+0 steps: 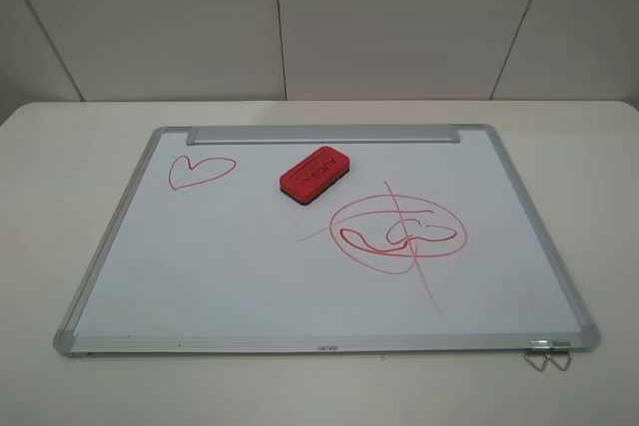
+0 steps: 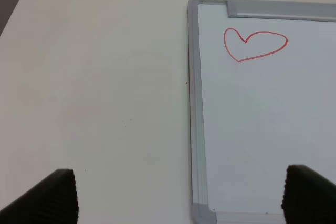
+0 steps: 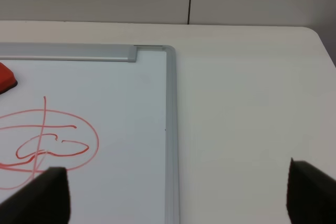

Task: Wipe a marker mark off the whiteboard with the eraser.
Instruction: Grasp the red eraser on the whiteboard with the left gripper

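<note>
The whiteboard [image 1: 250, 266] lies flat on the table, its silver tray strip [image 1: 324, 134] along the far edge. The marker mark [image 1: 201, 171], a thin red heart outline, is at the board's far left. The red eraser [image 1: 318, 174] rests on the board to the right of the heart, lettering up, with nothing holding it. Neither gripper shows in the exterior view. In the left wrist view my left gripper [image 2: 181, 198] is open over the board's left frame [image 2: 195, 119], with the heart [image 2: 255, 45] beyond it. My right gripper [image 3: 178, 195] is open near the right frame [image 3: 171, 129]; only a sliver of the eraser [image 3: 6, 77] shows there.
A larger red circled scribble [image 1: 399, 231] with crossing lines covers the board's right half. Two metal clips [image 1: 547, 356] hang at the board's near right corner. A pale table [image 1: 60, 177] surrounds the board, and a tiled wall [image 1: 300, 17] stands behind.
</note>
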You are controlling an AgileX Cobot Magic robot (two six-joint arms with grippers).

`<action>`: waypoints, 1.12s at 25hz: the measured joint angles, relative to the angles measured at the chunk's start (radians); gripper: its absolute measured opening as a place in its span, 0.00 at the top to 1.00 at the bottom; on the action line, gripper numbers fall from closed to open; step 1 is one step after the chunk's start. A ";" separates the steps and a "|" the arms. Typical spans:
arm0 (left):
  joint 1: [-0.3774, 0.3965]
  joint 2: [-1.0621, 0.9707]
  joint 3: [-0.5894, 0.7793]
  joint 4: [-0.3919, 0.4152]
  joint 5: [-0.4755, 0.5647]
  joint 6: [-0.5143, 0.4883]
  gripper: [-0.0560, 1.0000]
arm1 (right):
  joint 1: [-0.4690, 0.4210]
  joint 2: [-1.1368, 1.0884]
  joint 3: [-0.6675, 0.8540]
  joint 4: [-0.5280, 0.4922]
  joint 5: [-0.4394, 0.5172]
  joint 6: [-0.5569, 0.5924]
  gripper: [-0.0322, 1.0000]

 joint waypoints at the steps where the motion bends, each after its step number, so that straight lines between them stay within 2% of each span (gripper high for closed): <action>1: 0.000 0.000 0.000 0.000 0.000 0.000 0.21 | 0.000 0.000 0.000 0.000 0.000 0.000 0.28; 7: 0.000 0.007 0.000 0.000 -0.001 0.000 0.21 | 0.000 0.000 0.000 0.000 0.000 0.000 0.28; 11: 0.000 0.167 -0.036 -0.001 -0.052 0.047 0.21 | 0.000 0.000 0.000 0.000 0.000 0.000 0.28; 15: 0.000 0.444 -0.116 -0.029 -0.104 0.143 0.21 | 0.000 0.000 0.000 0.000 0.000 0.000 0.28; 21: 0.000 0.966 -0.296 -0.128 -0.211 0.266 0.21 | 0.000 0.000 0.000 0.000 0.000 0.000 0.28; 25: -0.003 1.322 -0.505 -0.186 -0.215 0.323 0.21 | 0.000 0.000 0.000 0.000 0.000 0.000 0.28; 28: -0.040 1.547 -0.715 -0.209 -0.181 0.335 0.21 | 0.000 0.000 0.000 0.000 0.000 0.000 0.28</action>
